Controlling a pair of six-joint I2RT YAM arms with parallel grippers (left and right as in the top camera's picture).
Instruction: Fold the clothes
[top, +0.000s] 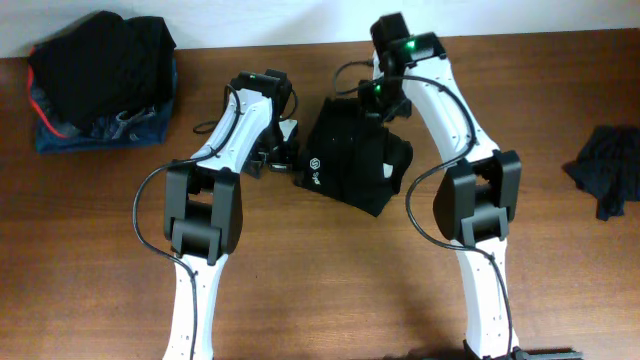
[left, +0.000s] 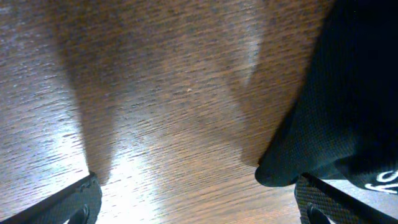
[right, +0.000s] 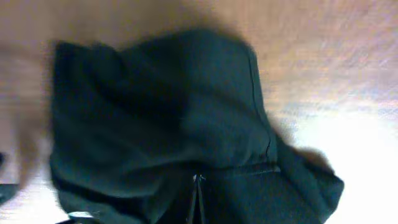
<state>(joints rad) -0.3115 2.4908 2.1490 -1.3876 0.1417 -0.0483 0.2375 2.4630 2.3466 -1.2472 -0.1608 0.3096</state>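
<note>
1. My left gripper (left: 196, 186) has its fingers (left: 74, 202) spread wide apart, with mostly bare wooden table (left: 161, 93) between them.
2. In the left wrist view, the black T-shirt (top: 350, 165) lies mostly outside one of those fingers. A rounded corner of the cloth reaches in past that fingertip, but I cannot tell whether they touch.
3. My right gripper (right: 198, 193) has its fingers pressed together, pinching a fold of the T-shirt. The fabric gathers towards the tips and spreads out ahead of them across the table.
4. From overhead, the T-shirt sits partly folded between the two grippers. Its small white logo (top: 313, 163) is on the side nearer the left fingers.
5. A pile of clothes (top: 100, 80) lies well beyond the left fingers, and a dark crumpled garment (top: 608, 170) lies well apart from the right ones.
</note>
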